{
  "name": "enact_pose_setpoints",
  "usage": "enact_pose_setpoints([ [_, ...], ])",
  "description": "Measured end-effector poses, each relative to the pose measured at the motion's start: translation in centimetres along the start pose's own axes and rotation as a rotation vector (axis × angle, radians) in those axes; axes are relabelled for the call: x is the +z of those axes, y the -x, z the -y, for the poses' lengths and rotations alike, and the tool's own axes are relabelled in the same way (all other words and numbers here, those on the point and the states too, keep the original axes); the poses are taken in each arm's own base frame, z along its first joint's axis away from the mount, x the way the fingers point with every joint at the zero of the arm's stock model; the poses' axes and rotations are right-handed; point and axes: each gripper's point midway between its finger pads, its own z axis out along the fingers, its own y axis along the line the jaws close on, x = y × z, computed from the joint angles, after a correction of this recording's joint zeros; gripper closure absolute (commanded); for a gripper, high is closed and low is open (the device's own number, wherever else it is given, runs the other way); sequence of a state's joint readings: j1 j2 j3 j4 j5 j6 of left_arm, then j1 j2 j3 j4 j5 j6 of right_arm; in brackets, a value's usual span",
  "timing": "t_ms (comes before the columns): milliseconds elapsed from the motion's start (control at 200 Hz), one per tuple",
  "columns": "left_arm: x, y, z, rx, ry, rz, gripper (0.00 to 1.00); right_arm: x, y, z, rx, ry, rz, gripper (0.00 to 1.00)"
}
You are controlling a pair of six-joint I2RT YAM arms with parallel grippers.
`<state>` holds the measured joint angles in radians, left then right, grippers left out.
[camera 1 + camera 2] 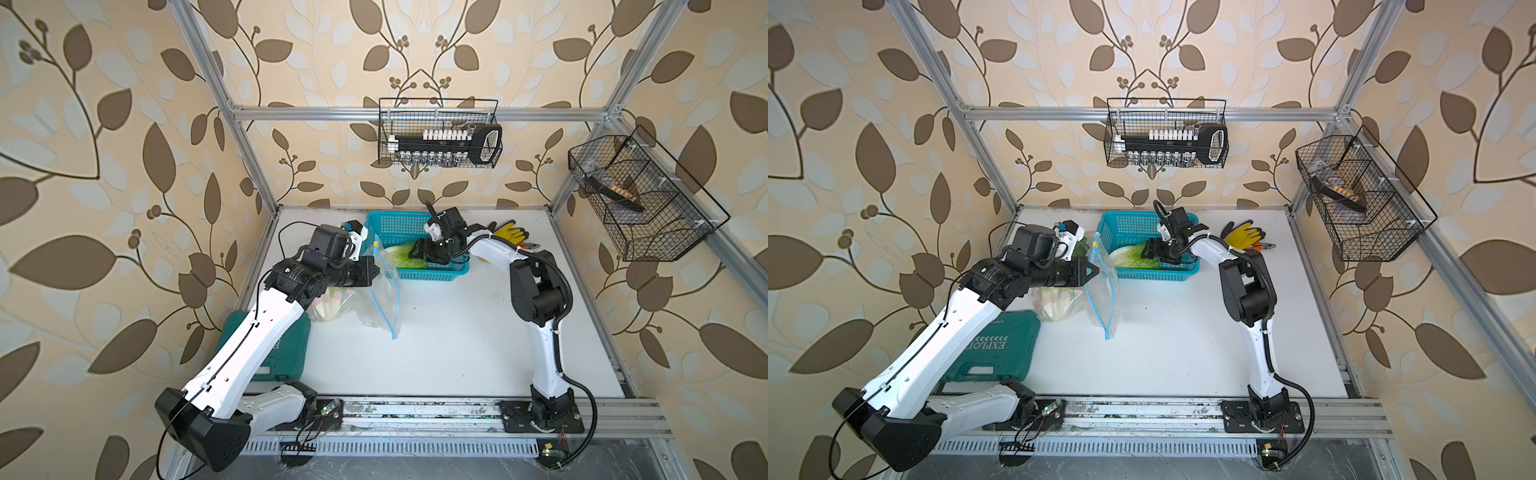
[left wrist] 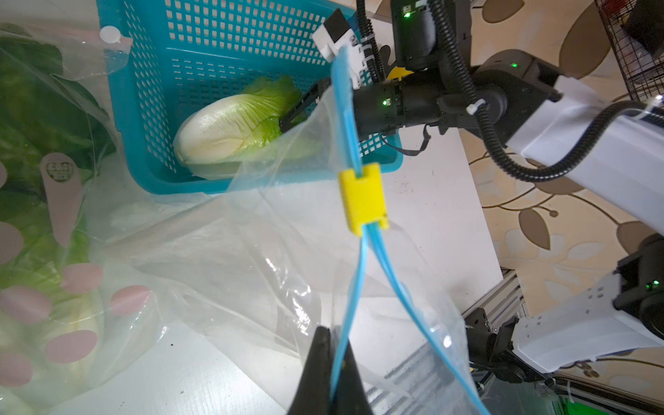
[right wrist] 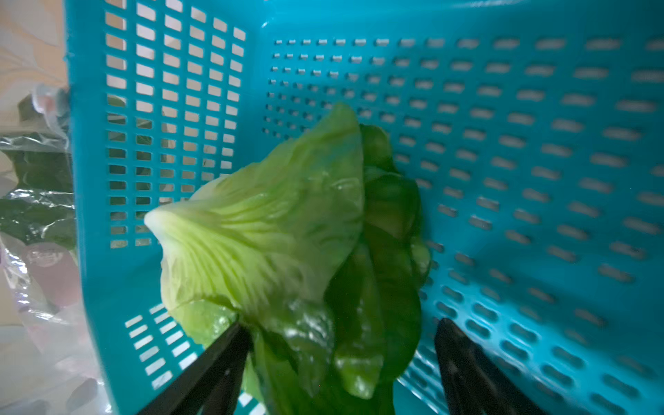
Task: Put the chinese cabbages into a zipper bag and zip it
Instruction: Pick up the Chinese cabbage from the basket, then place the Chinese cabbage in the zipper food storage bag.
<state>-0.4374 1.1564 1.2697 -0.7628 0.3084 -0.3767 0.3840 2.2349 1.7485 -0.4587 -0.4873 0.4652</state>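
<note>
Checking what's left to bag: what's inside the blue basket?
One chinese cabbage, the right gripper open around its leafy end. Anything beneath the cabbage or the gripper is hidden.

A teal basket (image 1: 428,273) stands at the middle of the white bench's (image 1: 457,353) far edge; yellow gloves (image 1: 509,235) and pliers (image 1: 530,247) lie toward the far right corner; a green tool case (image 1: 286,353) sits at the left edge; a pink-spotted bag of greens (image 1: 332,305) lies just beyond it; two wire baskets (image 1: 436,162) (image 1: 648,208) hang above.

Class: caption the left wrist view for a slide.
Left gripper, jaws shut on the zipper bag; right gripper at the chinese cabbage in the teal basket.
</note>
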Motion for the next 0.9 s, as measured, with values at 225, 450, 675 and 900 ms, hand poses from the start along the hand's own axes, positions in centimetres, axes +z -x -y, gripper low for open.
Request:
enact_pose_setpoints([
  [225,0.7,-0.2,-0.3,-0.007,0.007,-0.018,1.00,-0.3,1.6,-3.0,-0.013,0.159,0.056,0.80],
  [450,1.0,-0.6,-0.7,-0.010,0.017,-0.027,1.00,-4.0,1.2,-5.6,0.001,0.240,0.113,0.93],
  [675,2.3,-1.1,-0.8,-0.002,0.041,-0.061,1.00,-13.0,2.0,-8.6,-0.038,0.232,0.255,0.97],
  [900,5.2,-0.4,-1.2,0.003,0.101,-0.101,1.00,-23.4,-1.7,-10.8,-0.092,0.178,0.361,1.00],
])
